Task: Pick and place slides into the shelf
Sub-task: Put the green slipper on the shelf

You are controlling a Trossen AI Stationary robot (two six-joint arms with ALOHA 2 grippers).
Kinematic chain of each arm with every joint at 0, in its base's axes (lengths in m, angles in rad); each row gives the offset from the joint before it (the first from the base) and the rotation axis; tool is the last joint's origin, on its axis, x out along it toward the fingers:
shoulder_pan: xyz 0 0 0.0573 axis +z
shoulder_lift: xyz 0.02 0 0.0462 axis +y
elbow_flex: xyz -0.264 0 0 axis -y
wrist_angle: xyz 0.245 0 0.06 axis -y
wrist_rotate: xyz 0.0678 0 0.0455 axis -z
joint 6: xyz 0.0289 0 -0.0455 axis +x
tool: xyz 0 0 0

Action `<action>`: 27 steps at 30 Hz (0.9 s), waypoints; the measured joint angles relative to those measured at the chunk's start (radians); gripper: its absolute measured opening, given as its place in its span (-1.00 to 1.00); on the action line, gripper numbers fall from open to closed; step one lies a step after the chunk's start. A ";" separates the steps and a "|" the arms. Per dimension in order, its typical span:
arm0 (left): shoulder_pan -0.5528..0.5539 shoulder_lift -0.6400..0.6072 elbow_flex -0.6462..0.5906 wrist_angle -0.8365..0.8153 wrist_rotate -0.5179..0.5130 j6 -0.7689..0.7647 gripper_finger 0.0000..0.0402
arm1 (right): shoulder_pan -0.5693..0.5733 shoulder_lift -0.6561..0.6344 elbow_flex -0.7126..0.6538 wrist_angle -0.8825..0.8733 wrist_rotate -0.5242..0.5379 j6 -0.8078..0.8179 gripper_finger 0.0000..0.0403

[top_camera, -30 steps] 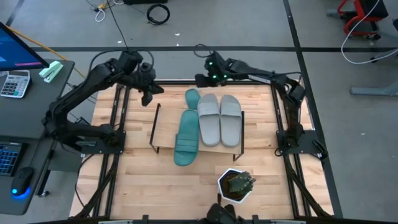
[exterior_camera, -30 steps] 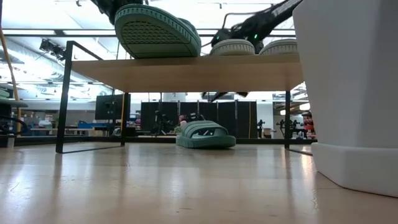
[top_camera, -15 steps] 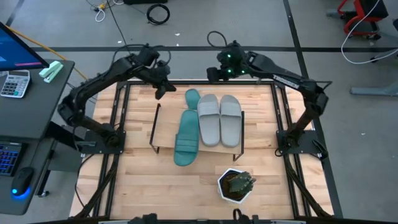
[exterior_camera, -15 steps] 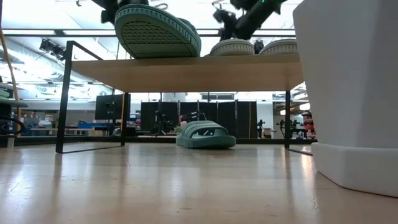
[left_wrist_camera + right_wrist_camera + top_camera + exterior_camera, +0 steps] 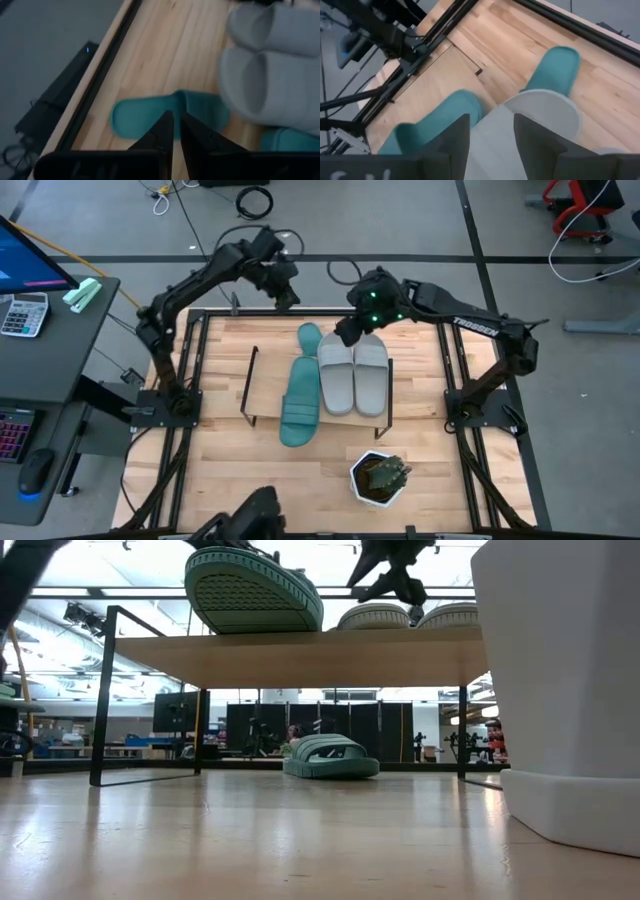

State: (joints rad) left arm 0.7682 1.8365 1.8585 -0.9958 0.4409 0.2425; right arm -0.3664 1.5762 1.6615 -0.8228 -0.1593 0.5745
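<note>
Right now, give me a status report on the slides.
Left gripper shut, empty, past table's far edge. Right gripper open above grey slides. One teal slide on shelf; other behind it on table.

A robot lab or workshop is shown. A wooden table is set on a grey floor, with cables seen at the top. A desk with a calculator and a screen is seen at the left. Dark screens and gear are lined up far behind.
</note>
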 joint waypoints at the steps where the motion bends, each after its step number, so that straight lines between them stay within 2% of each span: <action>1: 0.003 0.023 0.028 -0.028 -0.001 0.005 -0.82 | 0.009 -0.006 0.000 -0.005 0.006 -0.001 -0.21; 8: 0.026 0.145 0.067 -0.081 -0.043 -0.002 -0.80 | 0.051 -0.055 0.000 -0.021 0.010 -0.006 -0.21; 15: 0.030 0.243 0.066 -0.076 -0.055 -0.114 -0.72 | 0.069 -0.093 0.000 -0.051 0.009 -0.013 -0.21; 27: -0.005 0.329 0.065 -0.077 -0.075 -0.282 -0.09 | 0.070 -0.101 0.000 -0.057 -0.012 -0.034 -0.21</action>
State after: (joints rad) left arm 0.7632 2.1657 1.9240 -1.0727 0.3661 -0.0397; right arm -0.2968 1.4750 1.6615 -0.8795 -0.1716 0.5404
